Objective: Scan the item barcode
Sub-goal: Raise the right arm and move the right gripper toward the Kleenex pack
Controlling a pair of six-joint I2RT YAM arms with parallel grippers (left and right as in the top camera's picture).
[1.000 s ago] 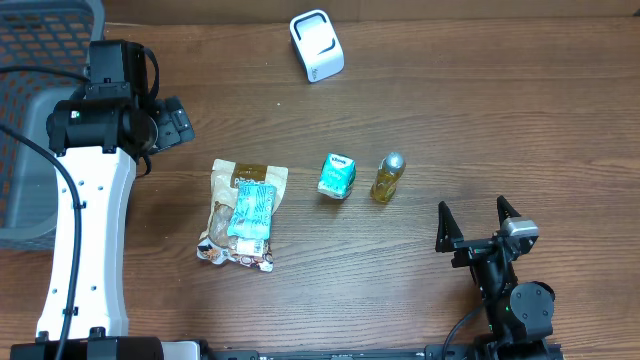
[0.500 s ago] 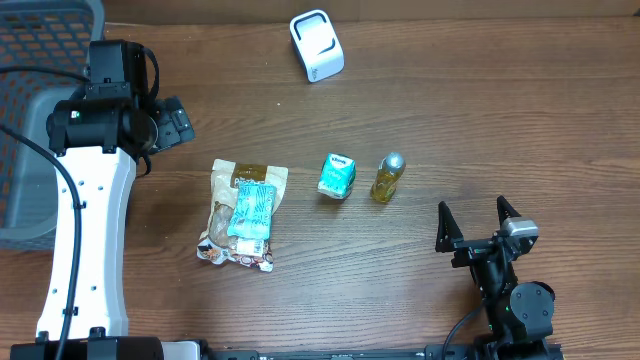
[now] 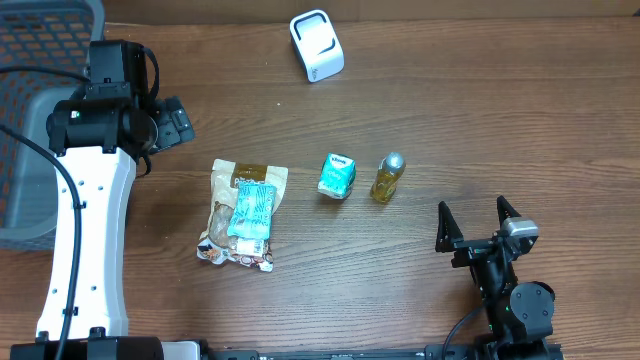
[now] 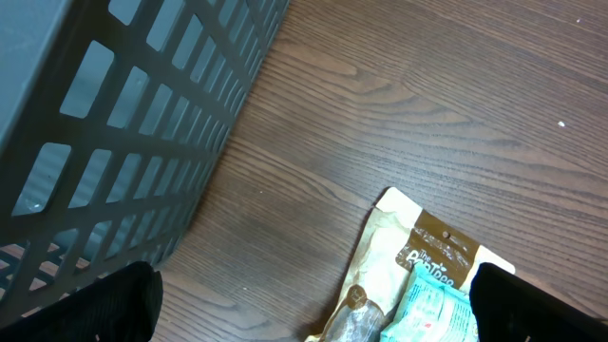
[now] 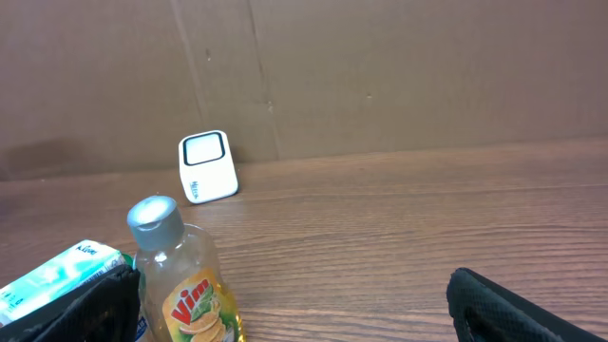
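A white barcode scanner (image 3: pixel 317 45) (image 5: pixel 207 166) stands at the far middle of the table. In the middle lie a brown snack bag (image 3: pixel 240 215) (image 4: pixel 418 256) with a teal packet (image 3: pixel 251 208) (image 4: pixel 432 309) on top, a teal carton (image 3: pixel 337 175) (image 5: pixel 57 280) and a yellow Vim bottle (image 3: pixel 387 177) (image 5: pixel 185 280). My left gripper (image 3: pixel 170 125) (image 4: pixel 313 313) hangs open up-left of the bag, holding nothing. At the near right edge my right gripper (image 3: pixel 475 222) (image 5: pixel 299 313) is open and empty, with the bottle just ahead of its left finger.
A grey mesh basket (image 3: pixel 40 60) (image 4: pixel 114 123) fills the far left, close beside the left arm. A cardboard wall (image 5: pixel 380 76) stands behind the scanner. Bare wood table (image 3: pixel 500 110) lies right of the bottle.
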